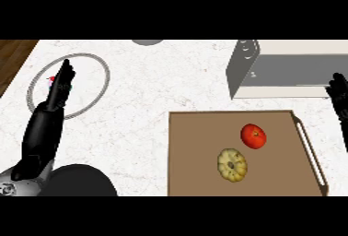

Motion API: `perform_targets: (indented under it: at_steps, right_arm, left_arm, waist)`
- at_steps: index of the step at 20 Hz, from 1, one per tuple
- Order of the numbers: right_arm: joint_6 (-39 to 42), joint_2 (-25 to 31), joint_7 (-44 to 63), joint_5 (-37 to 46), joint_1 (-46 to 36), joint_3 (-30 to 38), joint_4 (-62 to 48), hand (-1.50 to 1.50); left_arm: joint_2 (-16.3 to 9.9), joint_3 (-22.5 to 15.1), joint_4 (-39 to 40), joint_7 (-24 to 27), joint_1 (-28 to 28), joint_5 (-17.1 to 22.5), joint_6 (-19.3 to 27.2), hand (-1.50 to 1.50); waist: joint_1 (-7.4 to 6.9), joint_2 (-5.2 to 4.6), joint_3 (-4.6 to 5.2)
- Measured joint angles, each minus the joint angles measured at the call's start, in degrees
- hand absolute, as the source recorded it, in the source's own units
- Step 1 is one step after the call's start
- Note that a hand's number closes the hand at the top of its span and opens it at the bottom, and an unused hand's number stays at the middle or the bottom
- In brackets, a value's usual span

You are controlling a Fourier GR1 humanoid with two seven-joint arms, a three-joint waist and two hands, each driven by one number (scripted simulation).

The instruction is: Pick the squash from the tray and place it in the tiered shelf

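- The squash [232,164], pale yellow and ribbed, lies flat in the brown tray [197,156], near its middle, untouched by either hand.
- Just beside it, up and to the right, sits a red tomato [253,136]; the two are close but apart.
- The right hand [338,94] shows at the right edge, beside the tiered shelf [285,69]; I cannot tell how its fingers stand.
- The left hand [61,85] rests far off with fingers straight, over a grey ring [102,73] on the counter.
- Risk, I'd say: coming down for the squash, fingers could nudge the tomato or catch the tray's white handle [309,152].
- The white speckled counter [149,92] meets wood floor [14,55] at the upper left.
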State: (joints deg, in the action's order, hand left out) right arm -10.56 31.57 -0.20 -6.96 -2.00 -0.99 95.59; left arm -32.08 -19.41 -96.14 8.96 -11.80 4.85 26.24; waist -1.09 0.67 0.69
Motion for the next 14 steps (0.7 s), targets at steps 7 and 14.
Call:
perform_targets:
  at_steps: [7, 14]
  right_arm:
    - [0.4, 9.3, 0.3, 10.8, -2.5, -0.7, 8.6, 1.5]
    - [0.3, 13.1, 7.5, 17.5, 4.6, 0.2, 13.9, -1.5]
  left_arm:
    - [4.2, 1.0, 8.3, -9.5, 8.2, 9.6, -2.1, 0.0]
    - [5.8, 3.5, 13.5, -18.4, 11.3, 19.4, -8.2, 0.0]
  waist:
    - [1.92, -0.74, 0.17]
    - [2.35, -0.6, -0.42]
